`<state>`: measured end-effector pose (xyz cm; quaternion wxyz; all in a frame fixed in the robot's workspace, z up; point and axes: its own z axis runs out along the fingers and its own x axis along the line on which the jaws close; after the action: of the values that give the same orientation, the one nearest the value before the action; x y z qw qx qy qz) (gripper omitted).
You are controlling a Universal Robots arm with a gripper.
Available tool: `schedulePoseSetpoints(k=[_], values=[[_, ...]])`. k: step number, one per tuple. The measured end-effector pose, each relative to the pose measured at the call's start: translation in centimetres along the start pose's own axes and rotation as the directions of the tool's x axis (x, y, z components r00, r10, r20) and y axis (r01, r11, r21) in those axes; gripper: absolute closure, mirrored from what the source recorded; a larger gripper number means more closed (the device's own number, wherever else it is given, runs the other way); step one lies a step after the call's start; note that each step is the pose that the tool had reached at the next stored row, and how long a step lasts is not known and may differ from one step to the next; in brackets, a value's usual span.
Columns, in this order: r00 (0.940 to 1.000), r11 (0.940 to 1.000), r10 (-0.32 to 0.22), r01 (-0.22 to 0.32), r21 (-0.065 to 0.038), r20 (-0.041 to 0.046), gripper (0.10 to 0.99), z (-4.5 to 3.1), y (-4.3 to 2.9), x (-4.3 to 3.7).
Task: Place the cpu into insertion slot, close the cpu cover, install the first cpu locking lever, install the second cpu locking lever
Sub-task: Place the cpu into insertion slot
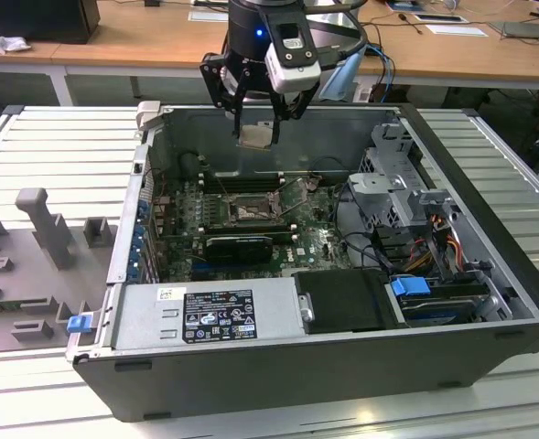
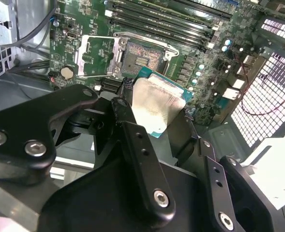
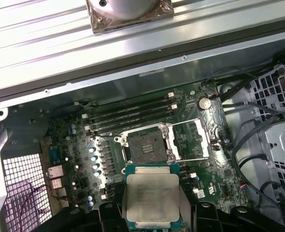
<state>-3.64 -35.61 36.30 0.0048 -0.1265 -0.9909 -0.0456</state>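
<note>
pincer [image 1: 255,126] clamped on small silvery-beige square cpu [image 1: 255,137], hovering above dark computer case [image 1: 342,366] | black-framed square insertion slot [image 1: 249,212] bare, at 6 o'clock from cpu in exterior view | risk: tilted or offset lowering may bend contacts

In the second wrist view the black metal gripper [image 2: 156,110] hides one corner of the small flat square silvery-beige cpu [image 2: 152,96]. The first wrist view's edge cuts off its fingers [image 3: 111,220].
</note>
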Motion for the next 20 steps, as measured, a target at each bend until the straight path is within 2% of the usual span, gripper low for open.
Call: schedulePoseSetpoints(k=[20], values=[[0.9986,0.9986,0.053,-0.053,-0.001,0.0046,0.557,0.00,0.00,0.00]])
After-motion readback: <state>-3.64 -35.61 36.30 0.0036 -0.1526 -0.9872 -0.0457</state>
